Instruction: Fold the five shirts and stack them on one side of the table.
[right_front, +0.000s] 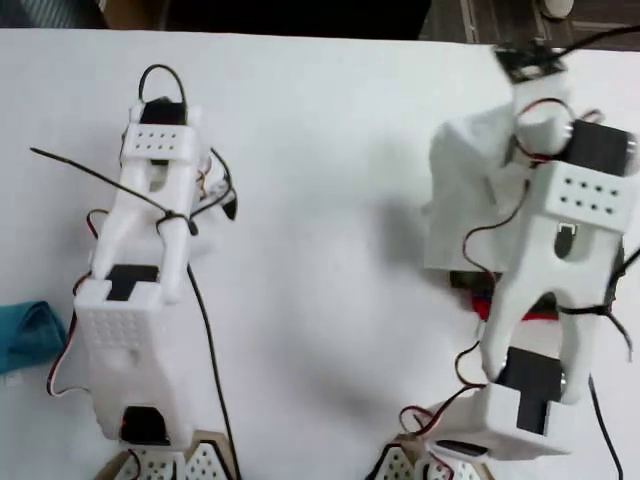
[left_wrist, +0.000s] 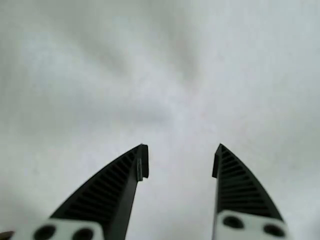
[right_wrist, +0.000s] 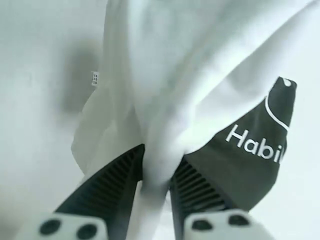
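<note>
Snugly inside right gripper (right_wrist: 157, 162): white shirt (right_wrist: 165, 55).

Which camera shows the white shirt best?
The right wrist view: the white shirt is close, pinched in the right gripper. The high view shows it bunched, partly behind the right arm. The left wrist view faces the table.

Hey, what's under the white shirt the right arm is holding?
A strip of red fabric peeks out at the white shirt's near edge, below the right arm; dark fabric with white lettering shows beneath too.
</note>
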